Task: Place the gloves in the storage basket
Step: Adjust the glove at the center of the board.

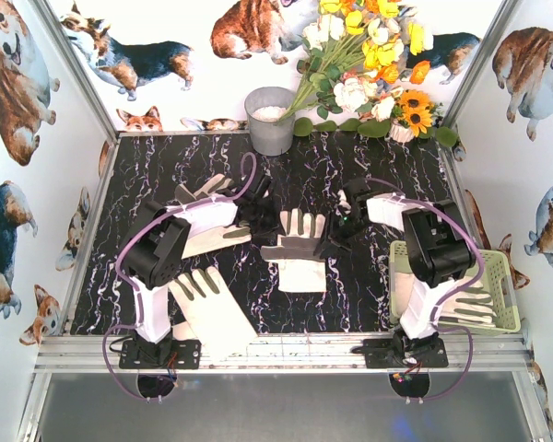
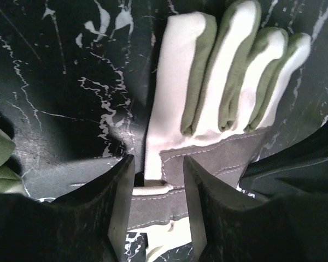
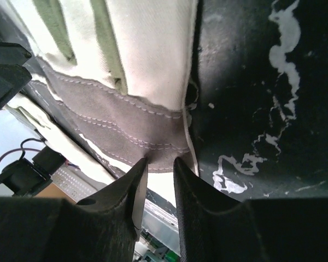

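A cream-white glove (image 1: 298, 256) with grey-olive fingers lies flat in the middle of the black marble table, and both grippers are at it. My left gripper (image 1: 264, 219) (image 2: 158, 161) is at its left edge, fingers apart, straddling the grey palm patch of the glove (image 2: 218, 82). My right gripper (image 1: 337, 232) (image 3: 160, 160) is at its right edge, its tips apart over the glove's (image 3: 147, 49) grey patch. A second glove (image 1: 205, 195) lies partly under the left arm, and a third (image 1: 208, 308) at the near left. The storage basket (image 1: 509, 287) at the near right holds another glove (image 1: 467, 308).
A grey metal bucket (image 1: 271, 120) stands at the back centre, beside a bunch of flowers (image 1: 373, 64) at the back right. Printed walls close the table on three sides. The metal rail (image 1: 286, 352) with the arm bases runs along the near edge.
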